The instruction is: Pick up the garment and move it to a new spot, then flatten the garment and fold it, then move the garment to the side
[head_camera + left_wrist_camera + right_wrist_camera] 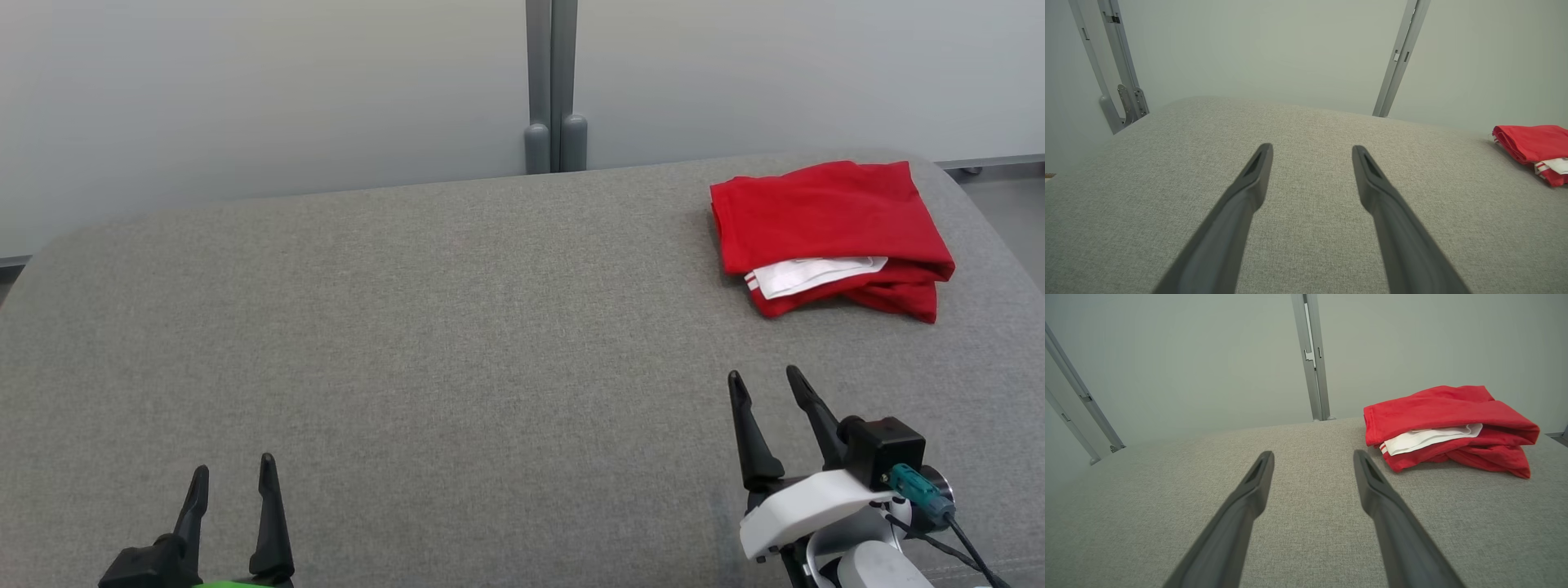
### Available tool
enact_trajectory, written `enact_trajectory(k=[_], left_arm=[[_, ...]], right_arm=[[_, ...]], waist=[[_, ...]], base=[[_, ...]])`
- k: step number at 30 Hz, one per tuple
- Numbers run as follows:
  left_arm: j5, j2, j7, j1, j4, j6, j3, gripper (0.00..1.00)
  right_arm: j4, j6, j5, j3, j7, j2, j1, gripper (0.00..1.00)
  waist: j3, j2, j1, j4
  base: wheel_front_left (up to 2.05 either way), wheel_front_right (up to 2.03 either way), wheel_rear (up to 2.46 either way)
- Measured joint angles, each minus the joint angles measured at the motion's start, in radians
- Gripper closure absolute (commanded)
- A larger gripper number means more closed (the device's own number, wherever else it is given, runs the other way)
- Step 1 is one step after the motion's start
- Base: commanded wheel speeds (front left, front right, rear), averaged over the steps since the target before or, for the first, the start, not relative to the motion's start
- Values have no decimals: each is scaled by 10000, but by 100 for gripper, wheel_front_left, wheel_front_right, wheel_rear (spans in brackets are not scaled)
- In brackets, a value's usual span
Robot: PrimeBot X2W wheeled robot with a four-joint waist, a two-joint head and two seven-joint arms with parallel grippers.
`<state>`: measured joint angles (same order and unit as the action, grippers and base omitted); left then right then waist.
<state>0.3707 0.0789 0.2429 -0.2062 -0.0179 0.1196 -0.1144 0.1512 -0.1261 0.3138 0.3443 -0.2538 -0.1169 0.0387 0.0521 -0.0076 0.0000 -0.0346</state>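
The grey fabric surface [457,327] lies under both pincers. The folded red garment [824,229] rests on it just ahead of the right pincer [765,377], apart from it, and well right of the left pincer [234,467]. Both are spread wide and empty.

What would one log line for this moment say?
garment: folded, far right on grey pad | left gripper: open, empty | right gripper: open, empty, short of garment
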Motion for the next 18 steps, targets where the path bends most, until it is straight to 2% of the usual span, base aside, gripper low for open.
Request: enact_trajectory(k=[18], left_arm=[[-73,-6,2,0,-36,-4,-134,0]], right_arm=[[-211,0,-163,-107,0,201,267,0]], waist=[[-34,0,0,17]], base=[[0,0,0]])
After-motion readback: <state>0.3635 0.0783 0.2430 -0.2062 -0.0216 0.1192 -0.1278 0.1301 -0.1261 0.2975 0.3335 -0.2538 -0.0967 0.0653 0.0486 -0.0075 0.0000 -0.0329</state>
